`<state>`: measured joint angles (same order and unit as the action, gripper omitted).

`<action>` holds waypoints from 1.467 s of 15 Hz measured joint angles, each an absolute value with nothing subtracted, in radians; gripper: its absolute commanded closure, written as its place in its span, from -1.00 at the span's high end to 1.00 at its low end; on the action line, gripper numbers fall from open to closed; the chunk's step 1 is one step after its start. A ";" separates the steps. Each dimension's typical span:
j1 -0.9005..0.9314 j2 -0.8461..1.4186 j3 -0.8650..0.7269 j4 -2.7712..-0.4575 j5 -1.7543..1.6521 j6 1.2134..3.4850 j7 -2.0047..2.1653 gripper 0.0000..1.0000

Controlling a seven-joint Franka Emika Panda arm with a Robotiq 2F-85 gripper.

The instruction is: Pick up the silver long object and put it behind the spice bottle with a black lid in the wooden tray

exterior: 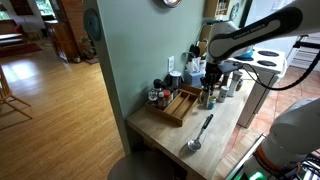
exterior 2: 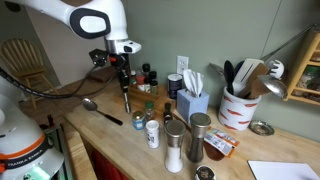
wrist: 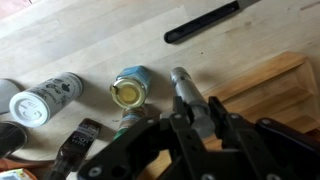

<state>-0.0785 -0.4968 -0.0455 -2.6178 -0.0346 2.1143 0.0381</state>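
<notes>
My gripper [wrist: 185, 110] is shut on a silver-grey long rod-shaped object [wrist: 182, 82], which hangs down from it in an exterior view [exterior 2: 125, 95]. The gripper [exterior: 209, 78] hovers at the far end of the wooden tray [exterior: 180, 105], whose edge shows in the wrist view [wrist: 270, 85]. A metal spoon [exterior: 200, 133] with a dark handle [wrist: 205, 20] lies on the counter beside the tray, its bowl nearest the front edge [exterior 2: 90, 102]. A small black-lidded bottle [exterior 2: 139, 120] stands near the gripper; I cannot tell whether it is in the tray.
A yellow-lidded bottle [wrist: 130, 90] and a white-lidded bottle [wrist: 45, 98] sit just beside the gripper. More bottles [exterior: 155, 95] stand by the wall. Salt and pepper mills [exterior 2: 175, 140], a napkin box [exterior 2: 190, 100] and a utensil crock [exterior 2: 238, 105] crowd the counter.
</notes>
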 measured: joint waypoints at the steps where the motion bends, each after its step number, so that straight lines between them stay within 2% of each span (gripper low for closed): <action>1: -0.078 -0.523 -0.043 -2.597 -0.035 2.068 0.038 -0.85; 5: -0.076 -0.596 -0.026 -2.516 -0.035 1.943 0.038 -0.85; 9: -0.064 -0.600 -0.011 -2.460 -0.032 1.926 0.038 -0.85; 22: 0.027 -0.358 0.071 -2.178 0.050 2.076 0.083 -0.85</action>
